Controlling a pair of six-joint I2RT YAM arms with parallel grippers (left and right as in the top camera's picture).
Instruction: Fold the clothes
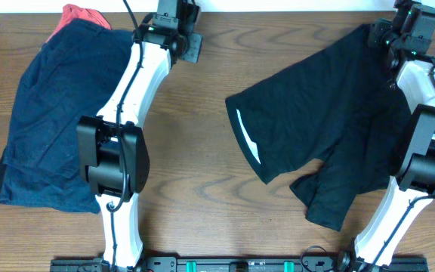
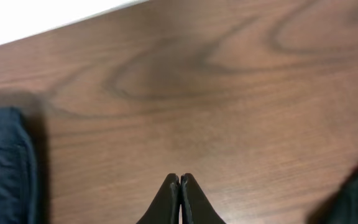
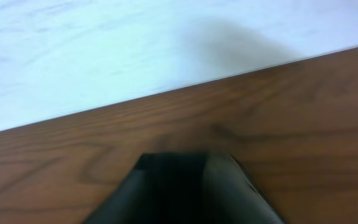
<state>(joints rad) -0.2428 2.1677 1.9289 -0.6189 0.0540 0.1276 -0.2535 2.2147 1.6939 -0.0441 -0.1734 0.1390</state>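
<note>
Since the black shorts (image 1: pixel 316 128) are spread flat and unfolded toward the right edge of the counter (image 1: pixel 202 151), with their upper part reaching the far-right corner, the step in hand is judged to be the first grasp before a fold. The right gripper (image 1: pixel 408 30) is placed at that far-right corner, over the shorts' topmost part. In the right wrist view only a dark shape (image 3: pixel 185 190) is seen low in the frame against the far edge, so it cannot be told whether the fingers are parted or pinched on cloth. The left gripper (image 2: pixel 179 186) is held with its fingers pressed together on nothing, above bare wood near the far edge, apart from the shorts. A navy garment (image 1: pixel 47 128) is laid by the left edge, with a red one (image 1: pixel 78 15) showing beneath it at the far-left corner. For the next move, a hem of the shorts would need to be gripped and carried across.
</note>
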